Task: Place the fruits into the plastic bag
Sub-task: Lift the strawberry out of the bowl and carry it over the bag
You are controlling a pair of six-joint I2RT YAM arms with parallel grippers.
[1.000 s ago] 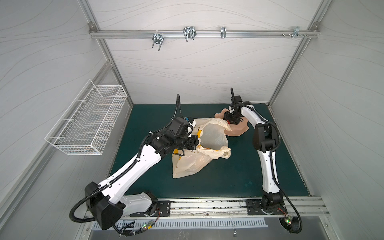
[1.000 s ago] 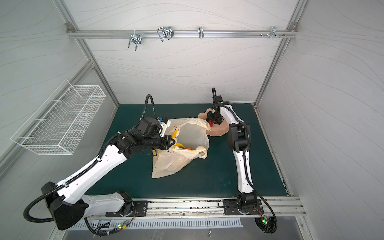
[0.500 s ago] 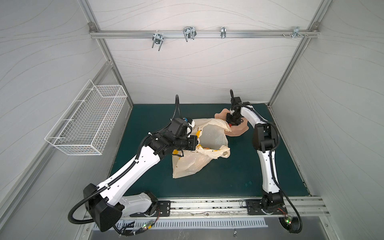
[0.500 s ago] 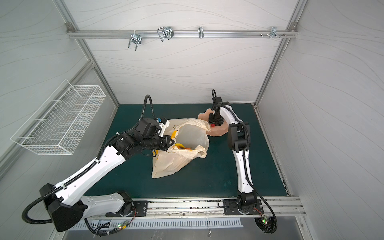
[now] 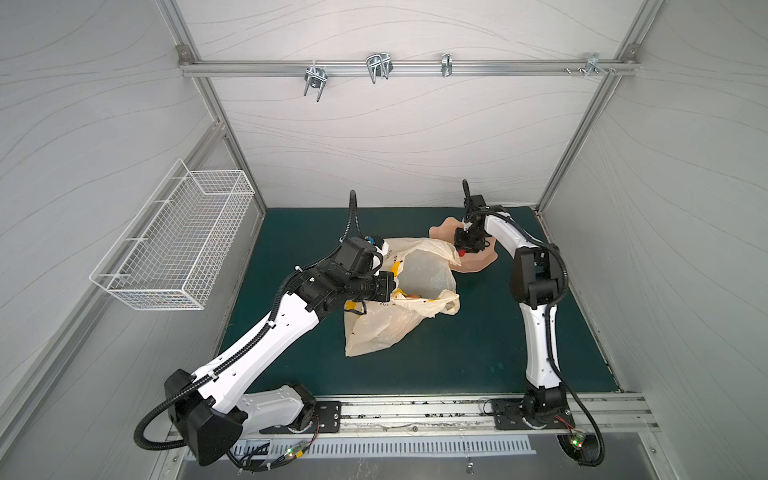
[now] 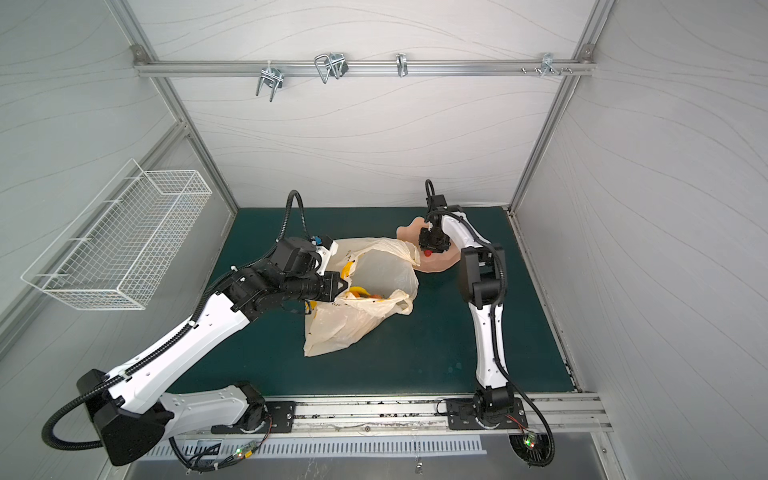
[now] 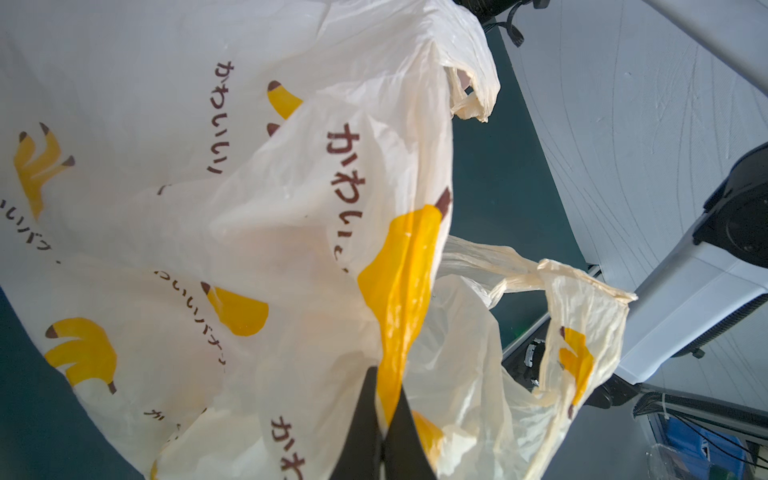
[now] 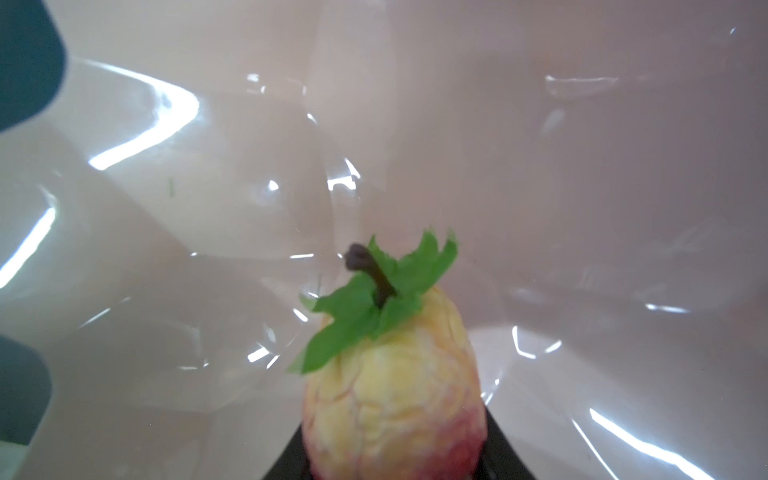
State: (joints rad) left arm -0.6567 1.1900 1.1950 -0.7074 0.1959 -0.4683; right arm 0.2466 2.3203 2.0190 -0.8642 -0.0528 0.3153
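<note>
My left gripper (image 7: 384,399) is shut on the rim of the cream plastic bag (image 7: 257,232) and holds its mouth open; in both top views it sits at the bag's left edge (image 5: 392,286) (image 6: 345,286). Inside the bag (image 6: 374,270) lie a yellow banana (image 6: 359,291) and an orange ball (image 6: 376,296). My right gripper (image 8: 395,449) reaches down into the pink dish (image 8: 582,166). Its black fingers press both sides of a bumpy yellow and red fruit with a green top. In the top views that fruit shows red under the gripper (image 5: 462,252) (image 6: 427,252).
The wavy pink dish (image 5: 478,266) stands at the back, just right of the bag, and one bag handle (image 5: 449,253) drapes against it. A white wire basket (image 5: 174,245) hangs on the left wall. Metal hooks (image 5: 376,70) hang from the rail above.
The right gripper's fingers have closed in on the bumpy fruit in the dish. The left arm has kept its hold on the bag without moving.
</note>
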